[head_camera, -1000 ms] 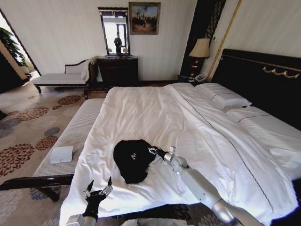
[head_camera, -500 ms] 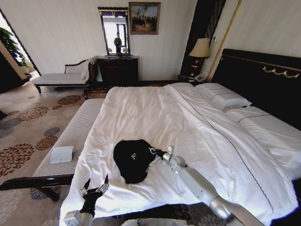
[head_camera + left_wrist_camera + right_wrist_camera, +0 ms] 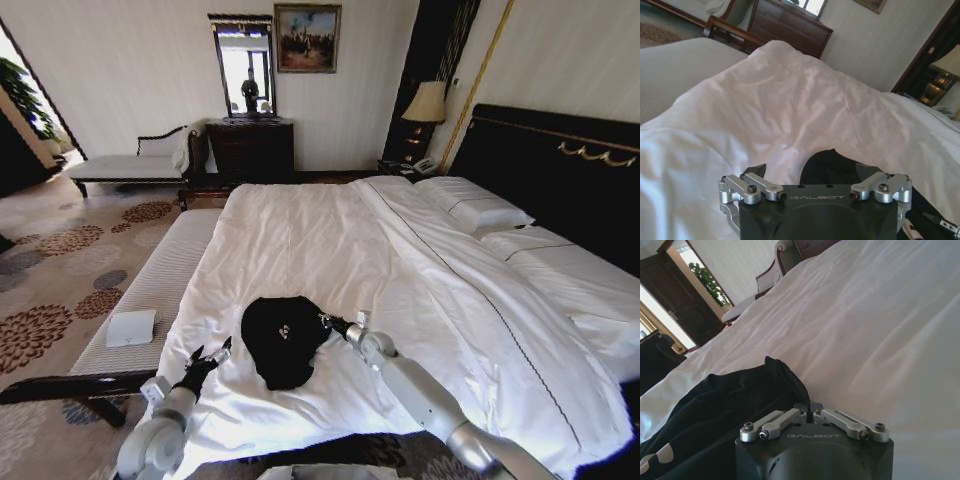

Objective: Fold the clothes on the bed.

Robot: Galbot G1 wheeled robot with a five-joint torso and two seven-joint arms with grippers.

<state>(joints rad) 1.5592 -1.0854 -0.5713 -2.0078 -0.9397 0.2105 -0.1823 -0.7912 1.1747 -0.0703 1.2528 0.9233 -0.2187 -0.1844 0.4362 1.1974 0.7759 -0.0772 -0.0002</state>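
Clothes point(image 3: 282, 338) bunched on bed point(image 3: 330, 240); right hand point(image 3: 324, 322) pinched shut on their edge, left hand point(image 3: 211, 354) spread wide, empty, beside them.

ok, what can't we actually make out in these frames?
- T-shirt: bunched up, and the chest print is too small to make out in the head view.
- Right gripper: fingers closed at the shirt's edge, but its own body hides the contact in the right wrist view.
- Left gripper: open over the duvet; the near shirt edge is hidden behind it in the left wrist view.
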